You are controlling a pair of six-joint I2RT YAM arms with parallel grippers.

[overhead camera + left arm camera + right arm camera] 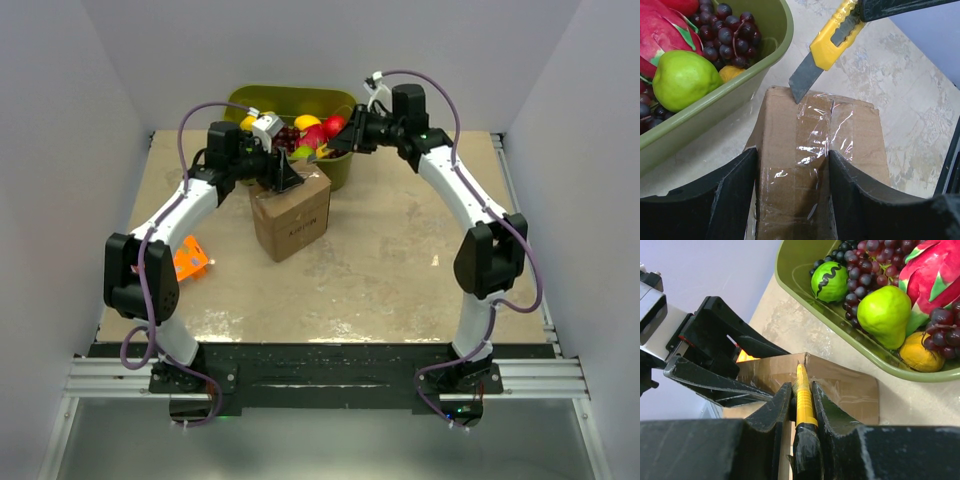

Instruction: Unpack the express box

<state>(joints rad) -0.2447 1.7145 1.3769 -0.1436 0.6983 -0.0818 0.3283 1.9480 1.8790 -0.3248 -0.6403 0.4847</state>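
Observation:
The express box (292, 215), a small brown carton with clear tape on top, stands mid-table in front of the fruit bin. My left gripper (285, 178) is closed on the box, its fingers (735, 195) gripping the near end, with the tape seam between them. My right gripper (340, 140) is shut on a yellow utility knife (802, 395). The knife (832, 42) reaches in from the far side and its grey blade tip (801, 85) touches the far end of the tape on the box (850, 390).
The olive-green fruit bin (340, 170) with grapes, a green pear and a dragon fruit stands right behind the box, nearly touching it (715, 107). A flat orange package (188, 258) lies at the left by the left arm. White walls close in three sides.

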